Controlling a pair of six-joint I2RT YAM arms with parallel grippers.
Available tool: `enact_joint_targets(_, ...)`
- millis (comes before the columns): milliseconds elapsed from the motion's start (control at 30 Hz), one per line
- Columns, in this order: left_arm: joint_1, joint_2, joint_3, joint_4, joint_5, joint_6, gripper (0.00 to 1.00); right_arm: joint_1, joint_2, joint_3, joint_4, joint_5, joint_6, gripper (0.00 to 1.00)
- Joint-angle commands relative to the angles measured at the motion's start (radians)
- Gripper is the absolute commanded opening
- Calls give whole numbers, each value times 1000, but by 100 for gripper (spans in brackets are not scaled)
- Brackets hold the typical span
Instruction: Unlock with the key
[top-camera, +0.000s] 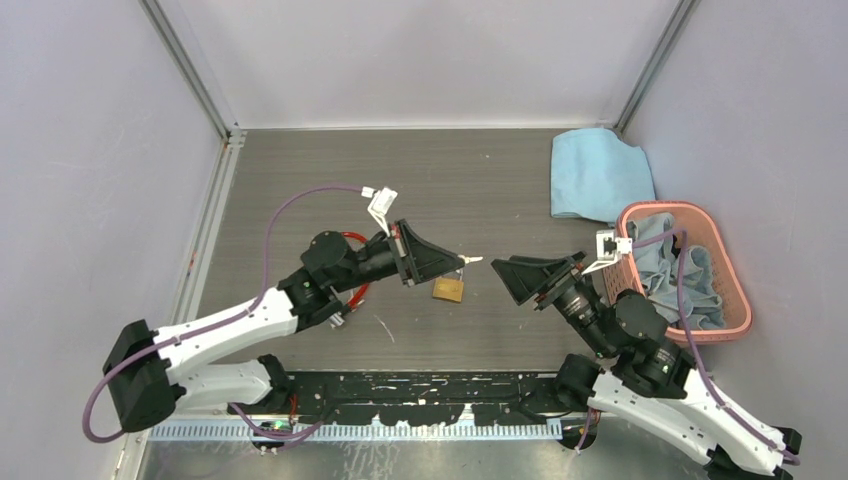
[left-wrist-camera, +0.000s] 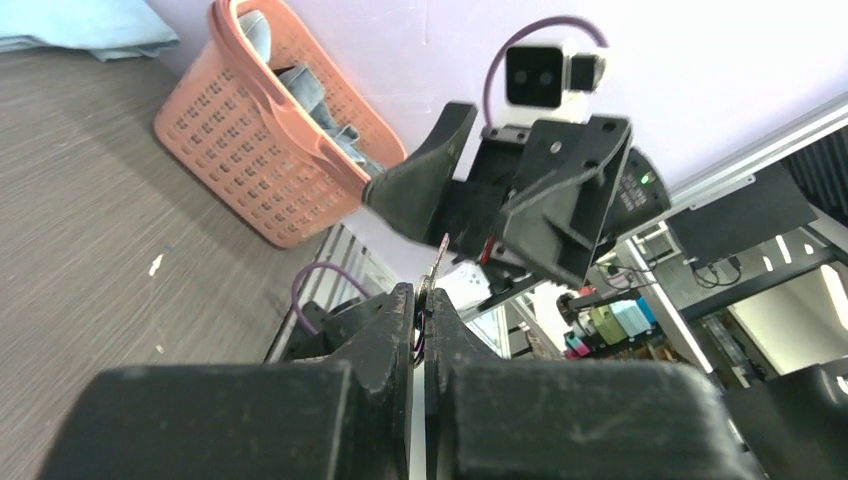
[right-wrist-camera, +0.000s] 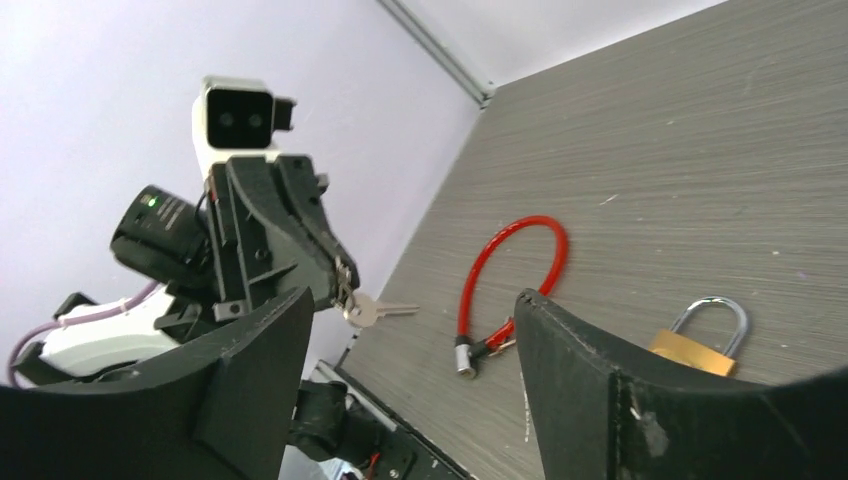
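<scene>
Left end effector (top-camera: 459, 263), arm stretched high, is clamped on the key (top-camera: 473, 260) near the brass padlock (top-camera: 448, 290); right end effector (top-camera: 505, 277) faces it, fingers apart.

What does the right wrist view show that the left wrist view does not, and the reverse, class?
Only the right wrist view shows the red cable lock and brass padlock lying on the table. Only the left wrist view shows the pink basket. Both show the key pinched in the left gripper.
</scene>
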Motion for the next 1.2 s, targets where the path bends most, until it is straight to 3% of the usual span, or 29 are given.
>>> enact_joint_targets(0,-1,-120,-63,-86,-70,57,0,-1,51,103,-90,87,-52,81)
enact_joint_targets(233,-1,-356,-137,-471,-236,162,0,0,178,185,-225,219,-57,88)
enact_joint_targets(500,-1,-532,-169,-857,-441,215,0,0,488,339,-435,308,-63,94)
enact_joint_targets(600,-1,-553,-168,-937,-493,216,0,0,626,396,-505,305,-64,99)
enact_joint_targets(967,-1,-536,-167,-1079,-559,214,0,-3,1102,596,-741,166,24,100)
enact_joint_targets(1167,-1,-535,-178,-1105,-557,207,0,-14,1181,544,-680,55,65,100)
